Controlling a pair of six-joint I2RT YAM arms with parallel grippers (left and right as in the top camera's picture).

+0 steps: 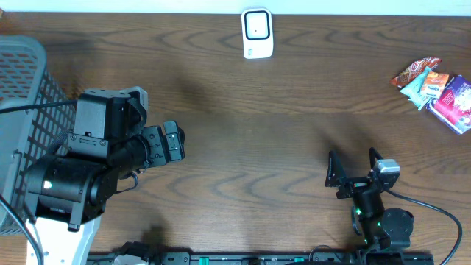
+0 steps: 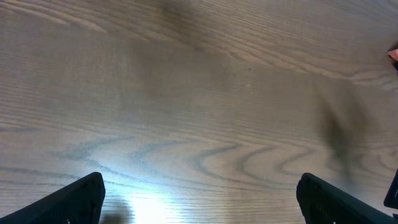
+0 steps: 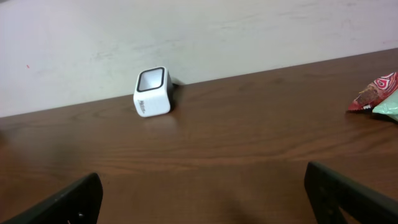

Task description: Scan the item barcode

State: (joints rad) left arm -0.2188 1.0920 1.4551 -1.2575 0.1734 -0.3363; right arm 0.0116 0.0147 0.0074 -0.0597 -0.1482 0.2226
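- The left hand point(image 1: 175, 141) hangs over the left part of the tabletop point(image 1: 243, 110). Its jaws are spread wide and nothing is between them.
- In the left wrist view, its two dark fingers point(image 2: 74, 199) sit in the lower corners. Only bare wood grain shows in the gap, with a bright patch of glare near the lower left.
- The right hand point(image 1: 353, 163) is low in the overhead view, right of centre. Its jaws are also wide apart and empty, with the fingers pointing toward the far edge of the tabletop.
- The scanner point(image 1: 257, 33) is a small white box with a dark window framed in black. It stands at the far edge of the tabletop, about midway along it.
- In the right wrist view, the scanner sits just in front of the pale wall point(image 3: 199, 37), left of centre, with its window tilted upward.
- The packets point(image 1: 438, 92) lie in a small loose pile at the far right of the tabletop. An orange-red one is at the left of the pile, teal and white ones are in the middle, and a purple-pink one is nearest the edge.
- The pile is well apart from the scanner and from both hands. Whether any barcode shows on a packet is too small to tell.
- A grey mesh basket point(image 1: 29, 81) stands at the left edge, partly hidden behind the left arm.
- A black cable point(image 1: 434, 210) curves from the right arm toward the lower right corner.
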